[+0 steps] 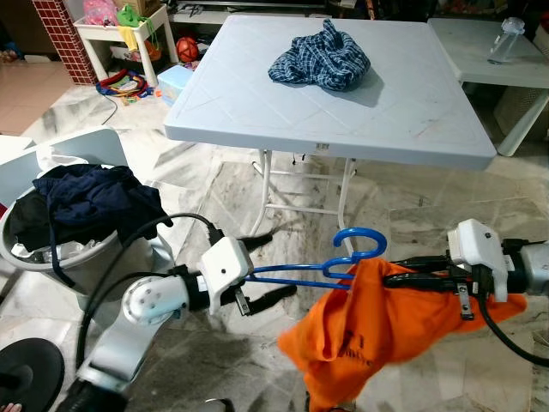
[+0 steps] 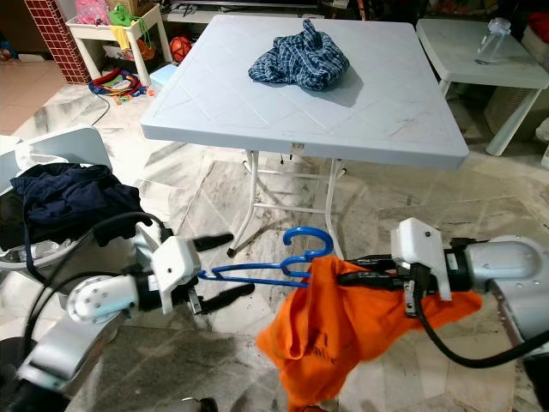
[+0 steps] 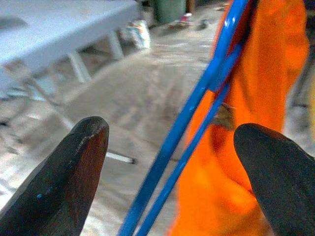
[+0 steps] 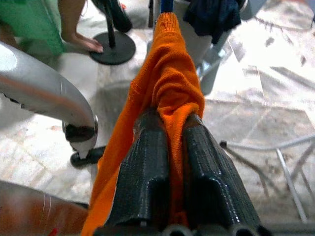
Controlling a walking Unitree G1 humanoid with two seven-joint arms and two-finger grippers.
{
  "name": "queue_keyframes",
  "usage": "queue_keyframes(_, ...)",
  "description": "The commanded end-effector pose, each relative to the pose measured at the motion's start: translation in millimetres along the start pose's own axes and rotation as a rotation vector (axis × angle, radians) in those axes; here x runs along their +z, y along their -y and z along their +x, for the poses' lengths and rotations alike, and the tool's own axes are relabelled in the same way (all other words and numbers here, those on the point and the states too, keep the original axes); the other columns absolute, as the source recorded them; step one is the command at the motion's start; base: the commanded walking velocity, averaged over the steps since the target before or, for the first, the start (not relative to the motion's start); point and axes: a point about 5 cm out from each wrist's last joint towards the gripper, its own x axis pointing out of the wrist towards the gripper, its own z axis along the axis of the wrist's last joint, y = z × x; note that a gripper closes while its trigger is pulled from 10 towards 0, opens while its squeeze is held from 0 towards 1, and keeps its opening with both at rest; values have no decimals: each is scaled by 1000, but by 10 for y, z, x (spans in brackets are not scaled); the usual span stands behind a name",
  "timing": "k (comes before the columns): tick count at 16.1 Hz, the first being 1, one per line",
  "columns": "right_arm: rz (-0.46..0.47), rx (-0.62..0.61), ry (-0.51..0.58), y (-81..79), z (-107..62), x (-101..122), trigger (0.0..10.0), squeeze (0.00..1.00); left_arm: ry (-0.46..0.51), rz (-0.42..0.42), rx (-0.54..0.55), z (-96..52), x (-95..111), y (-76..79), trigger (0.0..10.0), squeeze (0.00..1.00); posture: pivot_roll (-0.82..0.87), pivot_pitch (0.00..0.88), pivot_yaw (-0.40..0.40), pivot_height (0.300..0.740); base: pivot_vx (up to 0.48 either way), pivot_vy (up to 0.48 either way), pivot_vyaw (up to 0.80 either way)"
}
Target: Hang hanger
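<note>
A blue plastic hanger (image 1: 296, 273) is held level above the floor, hook (image 1: 358, 239) up. Its right half sits inside an orange garment (image 1: 377, 326) that droops from it. My right gripper (image 1: 388, 276) reaches in from the right and is shut on a fold of the orange cloth (image 4: 170, 98) near the hook. My left gripper (image 1: 281, 263) is at the hanger's bare left end, open, with the blue bars (image 3: 197, 113) running between its spread fingers (image 3: 74, 167) without touching them.
A pale blue folding table (image 1: 257, 112) stands just ahead with a plaid shirt (image 1: 322, 58) on it. A laundry basket (image 1: 81, 262) of dark clothes is at my left. A white side table (image 1: 480, 64) with a bottle (image 1: 506, 39) is at the right. A person's foot (image 4: 81, 42) stands by a black round base (image 4: 113, 49).
</note>
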Motion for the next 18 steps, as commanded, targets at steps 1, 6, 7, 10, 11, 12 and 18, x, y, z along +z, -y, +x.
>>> queue_keyframes(1,-78,35,59,7,61,169,10000,0,-12,-32,-31,38,-51,1,10000,1000,-21,99,-2,740,0,0,0)
queue_keyframes(6,-203,40,85,-24,132,294,10000,0,25,-61,-102,202,7,-32,10000,780,-41,95,13,740,0,0,0)
queue_keyframes(7,-209,44,80,-30,134,291,10000,0,27,-65,-107,211,10,-33,10000,710,-41,95,13,740,0,0,0)
queue_keyframes(10,-243,45,33,-32,116,209,10000,0,17,-117,-242,235,42,1,745,0,-43,93,11,740,0,0,0)
queue_keyframes(11,-241,43,33,-30,114,204,10000,0,14,-124,-269,222,62,0,0,0,-43,93,11,740,0,0,0)
queue_keyframes(12,-242,43,30,-28,106,200,10000,0,0,-123,-293,202,67,-3,0,0,-43,94,10,740,0,0,0)
queue_keyframes(18,-239,39,3,2,40,154,10000,0,-116,11,-318,33,23,-146,6392,0,-42,94,9,740,0,0,0)
